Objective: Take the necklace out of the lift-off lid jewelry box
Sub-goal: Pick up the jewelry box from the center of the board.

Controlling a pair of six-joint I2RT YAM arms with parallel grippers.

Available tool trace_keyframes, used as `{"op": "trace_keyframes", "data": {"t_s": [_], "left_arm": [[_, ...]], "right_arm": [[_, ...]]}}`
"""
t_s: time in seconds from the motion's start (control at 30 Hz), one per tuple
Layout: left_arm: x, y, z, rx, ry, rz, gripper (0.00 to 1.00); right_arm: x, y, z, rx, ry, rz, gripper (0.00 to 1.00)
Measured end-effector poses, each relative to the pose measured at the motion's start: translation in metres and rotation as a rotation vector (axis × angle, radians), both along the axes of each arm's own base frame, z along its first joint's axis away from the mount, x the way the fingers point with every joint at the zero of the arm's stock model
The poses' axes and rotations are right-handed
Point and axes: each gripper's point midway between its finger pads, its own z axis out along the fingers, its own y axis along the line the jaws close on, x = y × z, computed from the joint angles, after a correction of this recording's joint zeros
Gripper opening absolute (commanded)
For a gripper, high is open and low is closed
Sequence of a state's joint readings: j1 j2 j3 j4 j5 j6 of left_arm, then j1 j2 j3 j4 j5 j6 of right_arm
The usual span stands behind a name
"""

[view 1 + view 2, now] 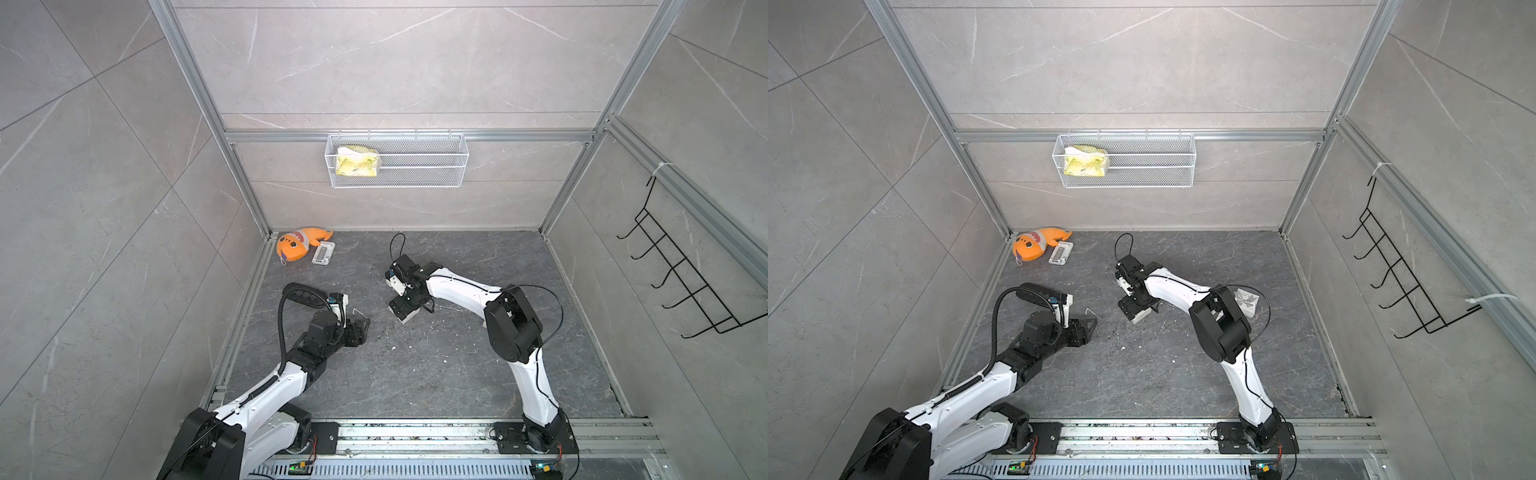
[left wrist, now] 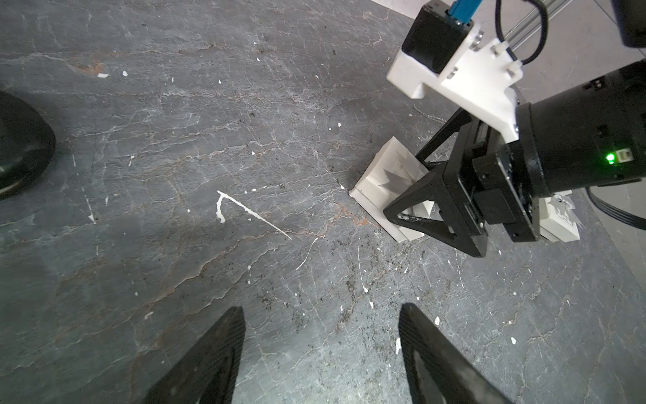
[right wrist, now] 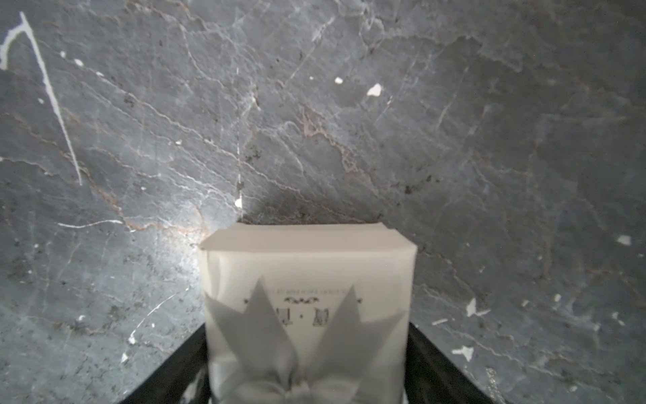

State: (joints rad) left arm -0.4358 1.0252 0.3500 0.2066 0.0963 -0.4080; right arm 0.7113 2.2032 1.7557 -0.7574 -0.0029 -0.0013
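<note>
The jewelry box (image 3: 307, 266) lies nearest, between the jaws of the right gripper (image 2: 402, 183), on the table (image 1: 415, 374); whether they clamp it I cannot tell; the left gripper (image 2: 321, 307) hangs spread, empty; the box is likely light, crushable, smooth-sided, best taken by the lid's opposite walls; white card, grey ribbon bow (image 3: 290, 349), dark print; a chain-like strand (image 2: 430, 116) nearby may be the necklace.

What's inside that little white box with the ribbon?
Only the outside shows: the white jewelry box has a grey ribbon and printed lettering on top, and the right gripper straddles it. The inside is covered, so its contents cannot be seen.
</note>
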Motion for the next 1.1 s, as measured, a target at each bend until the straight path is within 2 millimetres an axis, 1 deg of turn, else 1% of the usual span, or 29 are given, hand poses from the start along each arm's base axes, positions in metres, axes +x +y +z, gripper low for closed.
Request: {"op": "trace_keyframes", "data": {"t_s": [0.2, 0.37, 0.43, 0.53, 0.63, 0.73, 0.87, 0.93, 0.97, 1.1], "left_arm": [[-0.001, -0.001, 0.001, -0.004, -0.003, -0.005, 0.73], [-0.003, -0.011, 0.003, -0.033, -0.005, -0.062, 0.73], [-0.004, -0.015, 0.005, -0.048, -0.006, -0.086, 0.73], [-0.006, -0.023, 0.005, -0.068, -0.007, -0.128, 0.73], [-0.008, -0.032, 0.004, -0.094, 0.003, -0.179, 0.75], [-0.009, -0.044, 0.012, -0.155, -0.013, -0.244, 0.75], [-0.008, -0.062, 0.031, -0.275, -0.049, -0.346, 0.76], [-0.009, -0.073, 0.044, -0.347, -0.076, -0.406, 0.78], [-0.009, -0.077, 0.049, -0.377, -0.084, -0.431, 0.79], [-0.011, -0.095, 0.079, -0.505, -0.134, -0.548, 0.81]], "right_arm": [[0.000, -0.001, 0.000, -0.002, 0.001, -0.013, 0.72], [-0.004, 0.003, 0.001, 0.027, 0.022, -0.015, 0.71], [-0.009, 0.005, 0.003, 0.052, 0.038, -0.014, 0.71], [-0.024, 0.005, 0.012, 0.112, 0.077, -0.012, 0.70], [-0.038, 0.004, 0.033, 0.217, 0.111, -0.014, 0.69], [-0.051, 0.000, 0.059, 0.333, 0.130, -0.016, 0.68], [-0.064, -0.005, 0.098, 0.488, 0.138, -0.009, 0.68], [-0.069, -0.007, 0.117, 0.572, 0.143, 0.000, 0.67], [-0.071, -0.007, 0.124, 0.604, 0.146, 0.005, 0.67], [-0.080, -0.004, 0.150, 0.746, 0.170, 0.043, 0.66]]}}
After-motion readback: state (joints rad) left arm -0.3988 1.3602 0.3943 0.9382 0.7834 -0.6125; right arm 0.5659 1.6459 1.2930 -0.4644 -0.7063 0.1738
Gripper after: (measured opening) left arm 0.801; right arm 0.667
